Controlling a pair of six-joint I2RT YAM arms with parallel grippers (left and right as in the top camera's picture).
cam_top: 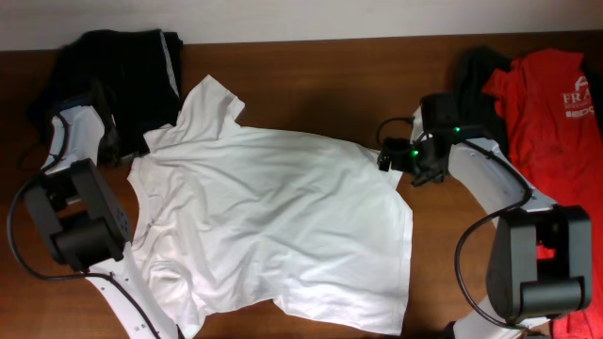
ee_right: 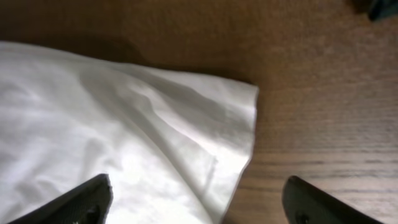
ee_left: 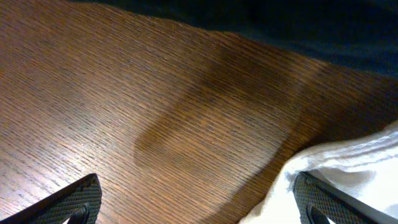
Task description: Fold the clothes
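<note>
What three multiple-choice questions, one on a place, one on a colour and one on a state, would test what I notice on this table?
1. Where does the red fabric shirt with white lettering lie on the brown wooden table?
A) beside the right arm
B) at the centre
C) under the left arm

2. What colour is the spread-out short-sleeved T-shirt?
A) black
B) white
C) blue

3. How do the left end effector and right end effector stand?
A) clamped shut
B) out of view
C) open, fingers wide apart

Answers:
1. A, it lies at the table's right edge.
2. B, the cloth is plainly white.
3. C, each wrist view shows a wide gap.
</note>
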